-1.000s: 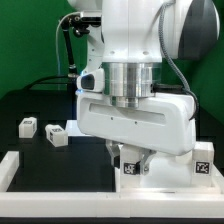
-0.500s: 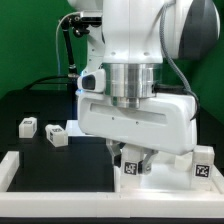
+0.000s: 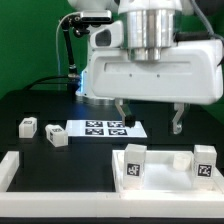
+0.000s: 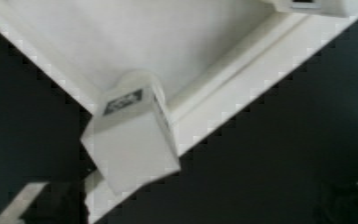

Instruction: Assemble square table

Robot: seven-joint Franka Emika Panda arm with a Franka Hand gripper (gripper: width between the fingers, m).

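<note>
Currently the gripper (image 3: 148,115) is seen held above the work area, fingers spread wide, w/ nothing between them. The square table top (image 3: 163,175) is placed at the exterior view's lower right. A near leg (image 3: 135,161) is stood upright on it, approx. below the gripper; a far leg (image 3: 205,160) is stood at its right edge. A first loose leg (image 3: 28,126) and a second loose leg (image 3: 55,135) are laid at the exterior view's left, near the marker board (image 3: 105,127).
</note>
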